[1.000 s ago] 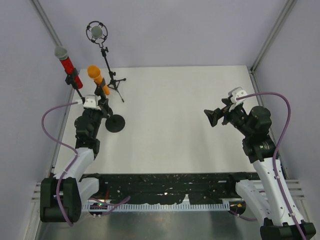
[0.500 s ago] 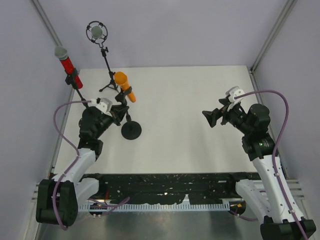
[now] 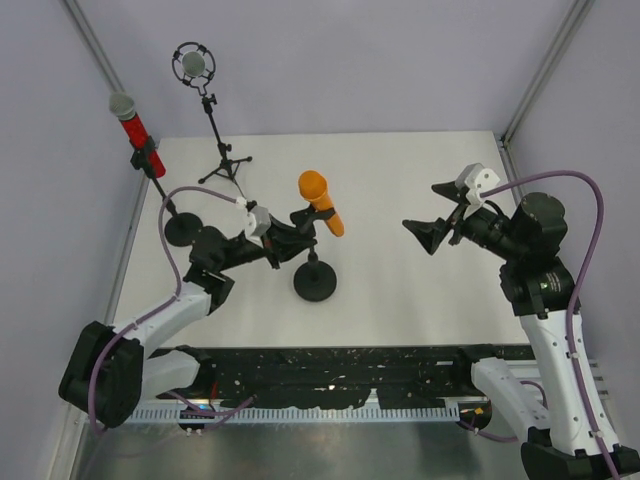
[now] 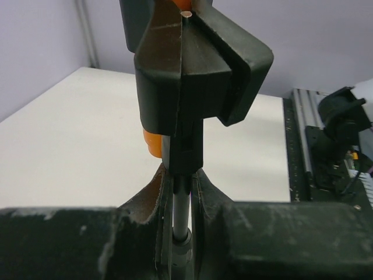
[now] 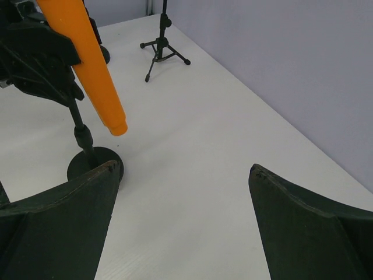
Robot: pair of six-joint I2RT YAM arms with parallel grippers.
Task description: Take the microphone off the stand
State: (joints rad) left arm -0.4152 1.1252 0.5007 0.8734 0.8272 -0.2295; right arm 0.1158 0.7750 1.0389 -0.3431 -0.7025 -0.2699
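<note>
The orange microphone [image 3: 322,200] sits tilted in the black clip of a stand with a round black base [image 3: 314,285] near the table's middle. My left gripper [image 3: 296,243] is shut on the stand's pole just below the clip. In the left wrist view the gripper [image 4: 182,192] pinches the grey pole [image 4: 181,213] under the clip [image 4: 195,70]. My right gripper [image 3: 425,232] is open and empty, to the right of the microphone and apart from it. In the right wrist view the microphone [image 5: 87,58] and base [image 5: 87,162] lie left of the open gripper [image 5: 183,175].
A red microphone [image 3: 128,122] on a round-base stand [image 3: 182,229] is at the far left. A tripod stand [image 3: 226,166] with a shock-mounted microphone [image 3: 193,65] is at the back left, also in the right wrist view [image 5: 163,49]. Walls enclose the table.
My left gripper has dragged the orange microphone's stand rightward from the left side toward the middle. My right gripper has shifted slightly and stays open.
</note>
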